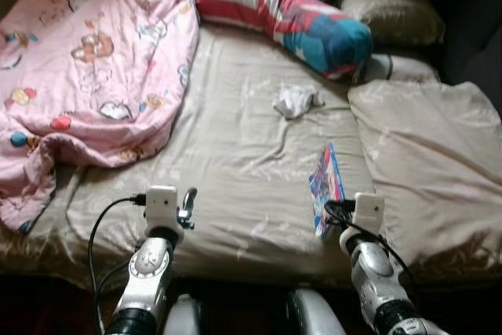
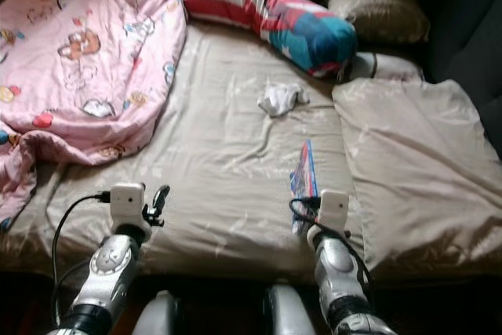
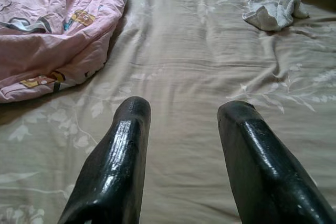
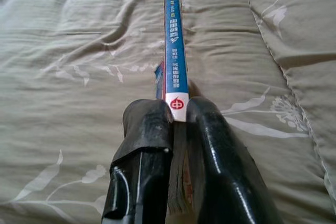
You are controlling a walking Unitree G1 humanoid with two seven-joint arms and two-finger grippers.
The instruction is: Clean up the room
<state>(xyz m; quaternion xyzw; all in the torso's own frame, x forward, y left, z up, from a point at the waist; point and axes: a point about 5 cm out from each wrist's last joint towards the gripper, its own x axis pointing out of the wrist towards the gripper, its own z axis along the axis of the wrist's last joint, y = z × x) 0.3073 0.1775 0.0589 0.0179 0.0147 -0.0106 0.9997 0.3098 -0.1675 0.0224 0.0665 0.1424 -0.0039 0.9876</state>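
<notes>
A thin book (image 1: 326, 186) with a blue spine (image 4: 175, 51) stands on edge on the beige bed sheet (image 1: 235, 154), lifted at its near end. My right gripper (image 4: 178, 109) is shut on that near end, at the bed's front right. A crumpled white sock (image 1: 296, 100) lies on the sheet beyond the book. My left gripper (image 3: 182, 114) hovers open over bare sheet at the front left, with nothing between its fingers; the sock (image 3: 274, 14) lies far ahead of it.
A pink cartoon-print duvet (image 1: 86, 76) covers the bed's left side. A striped red, white and teal bolster (image 1: 290, 17) and beige pillows (image 1: 392, 9) lie at the head. A folded beige cover (image 1: 431, 162) is heaped on the right.
</notes>
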